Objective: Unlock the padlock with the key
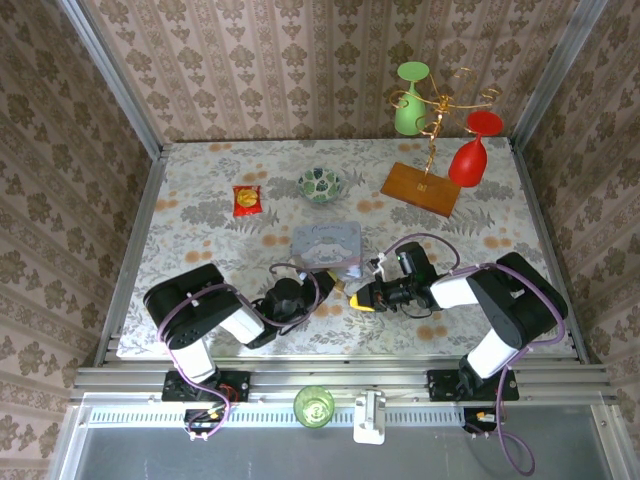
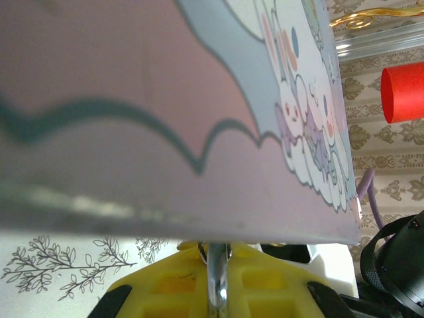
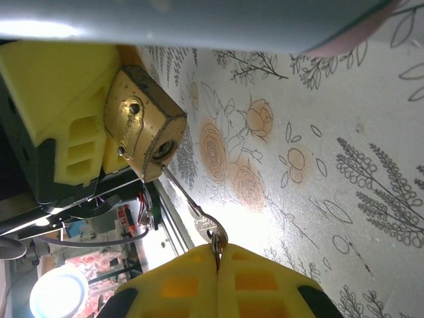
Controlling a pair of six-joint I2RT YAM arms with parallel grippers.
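Pinching tight, the right fingers [image 3: 265,281] are pressed together on the flat head of the key [image 3: 189,202]. The key is thin, shiny metal. It points up toward ten o'clock, and its tip meets the keyhole [image 3: 162,150]. I cannot tell how deep it goes in.

The padlock [image 3: 142,122] is a small, blocky lump of gold-colored metal with scuffed corners. The left fingers [image 3: 63,99] are clamped on it, and they are yellow and blocky. From the left wrist, its silvery shackle [image 2: 216,281] stands between those fingers.

From above, the padlock is held just off the counter [image 3: 331,165], at about five o'clock from the pastel tin [image 1: 327,243].

I think the padlock is hard and a bit heavy for its size. Its smooth sides could slip, so the flat faces are the best place to hold. The key looks thin and could bend or twist out, so it is best held flat on its head.

The counter has a flowery cloth. The tin has cartoon pictures on it.
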